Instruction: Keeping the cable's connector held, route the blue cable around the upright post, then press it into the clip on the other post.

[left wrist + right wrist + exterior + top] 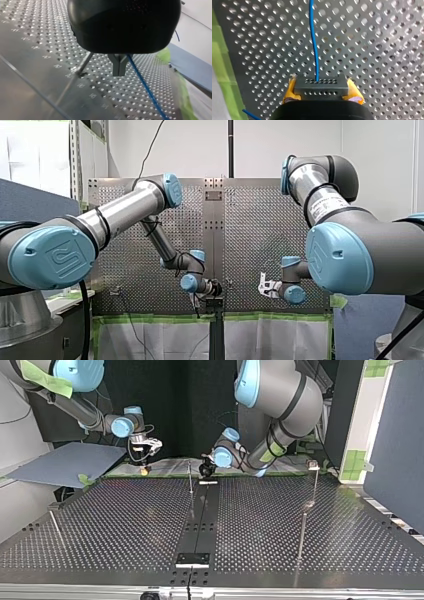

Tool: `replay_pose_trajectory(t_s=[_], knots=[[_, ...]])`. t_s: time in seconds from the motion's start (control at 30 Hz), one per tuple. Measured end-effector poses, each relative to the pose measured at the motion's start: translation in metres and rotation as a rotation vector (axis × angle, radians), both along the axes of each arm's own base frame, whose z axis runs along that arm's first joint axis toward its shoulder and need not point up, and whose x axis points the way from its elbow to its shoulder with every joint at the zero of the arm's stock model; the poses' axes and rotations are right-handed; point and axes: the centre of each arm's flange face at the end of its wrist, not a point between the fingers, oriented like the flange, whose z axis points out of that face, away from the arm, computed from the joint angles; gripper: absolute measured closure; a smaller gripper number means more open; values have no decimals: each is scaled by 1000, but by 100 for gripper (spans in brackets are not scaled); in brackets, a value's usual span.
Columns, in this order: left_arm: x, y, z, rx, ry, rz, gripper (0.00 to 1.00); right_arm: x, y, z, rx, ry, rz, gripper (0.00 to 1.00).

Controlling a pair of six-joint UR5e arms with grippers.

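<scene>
1. Perforated metal table: work surface. It carries the posts.
2. My left arm and my right arm: both reach in to the table's far edge in the top view, near each other, probably so the cable between them runs short.
3. Right gripper: its yellow pads are clenched on either side of the connector, the hold the task requires throughout.
4. Left gripper: black body, metal fingers drawn together. The cable leaves from just beside them. Whether it is nipped between them I cannot tell. It looks placed to guide the run.
5. Thin upright metal post: mid-table, far, just left of the left gripper in the top view.
6. Post with a clip at its top: far right in the top view, well apart from both grippers. Nothing is in the clip.
7. Dark grey rectangular connector: rows of small holes on its face.
8. Blue cable: runs straight out from the connector over the table. It is not routed yet.

Note: only the wrist views show the cable and the grips. Only the top view shows both posts.
</scene>
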Motion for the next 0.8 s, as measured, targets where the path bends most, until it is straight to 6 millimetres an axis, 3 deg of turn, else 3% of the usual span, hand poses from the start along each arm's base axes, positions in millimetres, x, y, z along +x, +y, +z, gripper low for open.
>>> replay_pose_trajectory(t_s=[0.6,0.67,0.7,0.77,0.8], knots=[[16,13,5,22,-17,51,97,0,-25,15,-24,-15,-11,100],[17,16,5,46,-21,65,81,0,-26,15,-24,-15,-11,100],[17,17,4,58,-22,71,81,0,-26,15,-23,-14,-11,100],[16,20,4,87,-25,85,53,0,-26,15,-22,-12,-11,100],[15,20,4,101,-24,90,53,0,-26,15,-21,-11,-11,100]])
